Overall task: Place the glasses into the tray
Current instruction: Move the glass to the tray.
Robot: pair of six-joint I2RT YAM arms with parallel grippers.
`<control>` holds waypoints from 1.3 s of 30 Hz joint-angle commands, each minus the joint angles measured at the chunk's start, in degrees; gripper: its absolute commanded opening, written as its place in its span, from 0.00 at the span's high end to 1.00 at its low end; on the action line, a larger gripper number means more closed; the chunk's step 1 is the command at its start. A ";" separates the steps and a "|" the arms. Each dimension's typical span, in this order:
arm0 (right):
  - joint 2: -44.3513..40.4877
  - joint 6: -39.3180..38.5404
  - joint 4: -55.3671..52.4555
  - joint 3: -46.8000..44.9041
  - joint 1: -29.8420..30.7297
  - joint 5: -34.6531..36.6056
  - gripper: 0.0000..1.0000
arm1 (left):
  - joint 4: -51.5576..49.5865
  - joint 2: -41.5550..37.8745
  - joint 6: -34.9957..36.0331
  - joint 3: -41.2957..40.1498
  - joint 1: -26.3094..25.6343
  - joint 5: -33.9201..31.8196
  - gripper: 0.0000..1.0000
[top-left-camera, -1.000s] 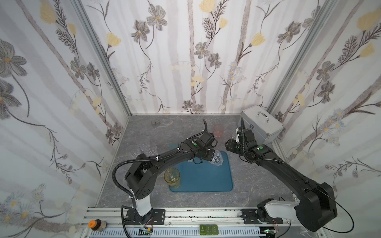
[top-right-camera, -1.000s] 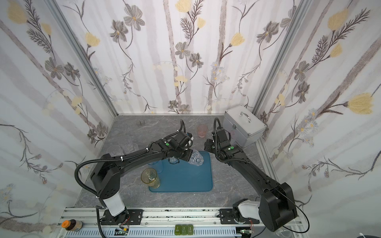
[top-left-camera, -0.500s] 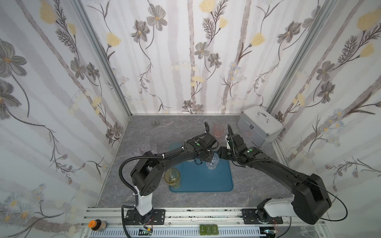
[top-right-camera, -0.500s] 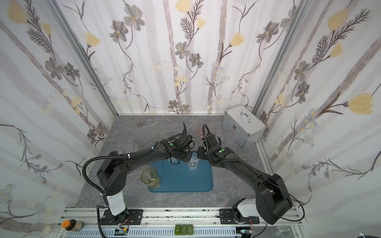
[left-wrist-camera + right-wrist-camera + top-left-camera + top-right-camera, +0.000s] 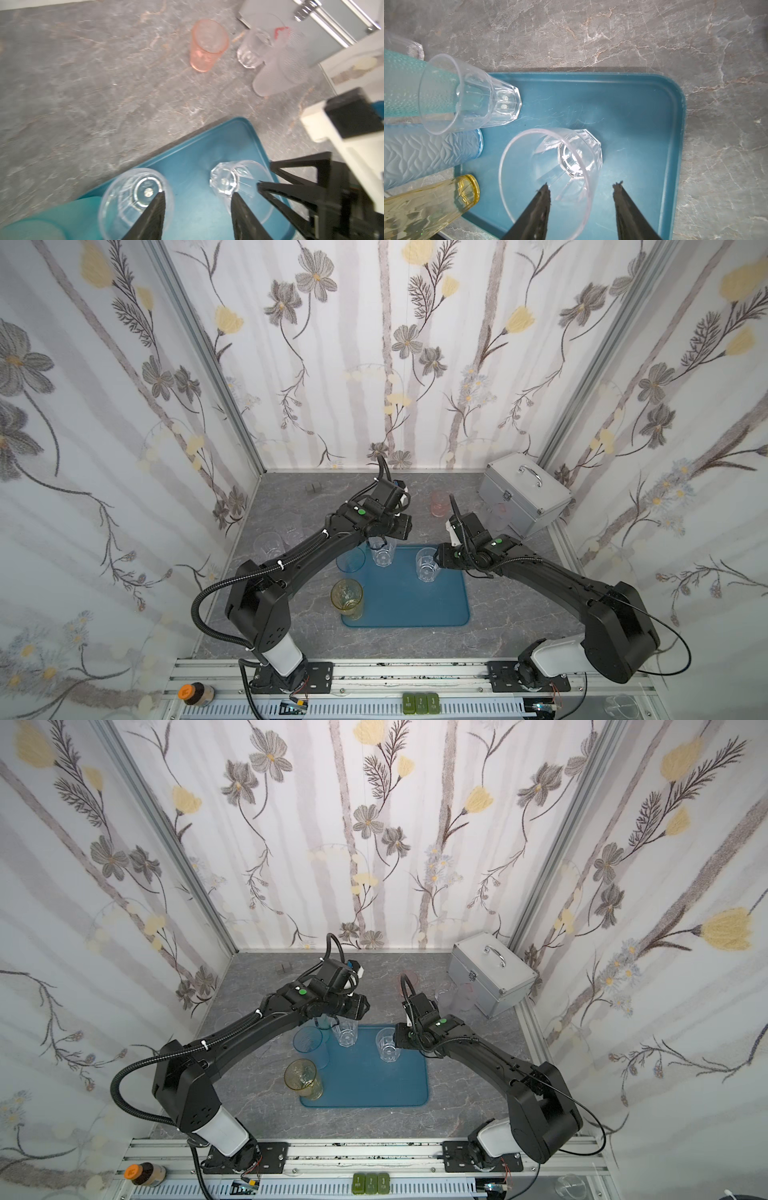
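Note:
The teal tray (image 5: 409, 608) (image 5: 374, 1085) lies mid-table. Two clear faceted glasses stand upright on it in both top views: one (image 5: 383, 556) at its far left corner, one (image 5: 427, 570) further right. A light blue glass (image 5: 351, 562) and an amber glass (image 5: 347, 599) stand at its left edge. My left gripper (image 5: 197, 194) hangs open above the tray, one finger (image 5: 154, 209) over the left clear glass (image 5: 135, 197). My right gripper (image 5: 582, 186) is open, straddling the rim of the right clear glass (image 5: 550, 172) without touching it.
A pink glass (image 5: 438, 504), a clear one (image 5: 252, 52) and a frosted one (image 5: 278, 70) stand beside the silver case (image 5: 528, 491) at the back right. Two more clear glasses (image 5: 269, 545) stand left of the tray. The walls close in on three sides.
My left gripper set the tilted clear glass upright on the tray, opened and drew back to the left. My right gripper came over from the case side to that glass.

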 commanded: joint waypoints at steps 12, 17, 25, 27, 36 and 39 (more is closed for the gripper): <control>7.37 1.52 -7.80 7.31 10.83 11.27 0.92 | 15.56 -16.10 0.36 -16.67 13.41 -13.59 0.29; 10.98 4.05 -10.96 13.46 18.86 9.95 0.95 | 22.65 -20.74 -0.61 -22.90 15.67 -13.44 0.21; 19.95 4.39 -11.88 24.91 22.36 8.33 0.97 | 25.33 -22.52 -0.60 -26.09 17.43 -10.71 0.19; 21.29 3.91 -12.61 26.93 22.17 8.81 0.97 | 25.42 -22.78 -0.23 -26.61 17.75 -10.61 0.18; 24.52 2.40 -16.55 30.11 20.32 12.30 0.95 | 25.74 -22.55 -0.39 -27.04 18.41 -9.75 0.18; 25.01 1.80 -16.60 30.04 20.14 12.89 0.93 | 25.86 -22.44 -0.22 -27.18 18.54 -9.63 0.18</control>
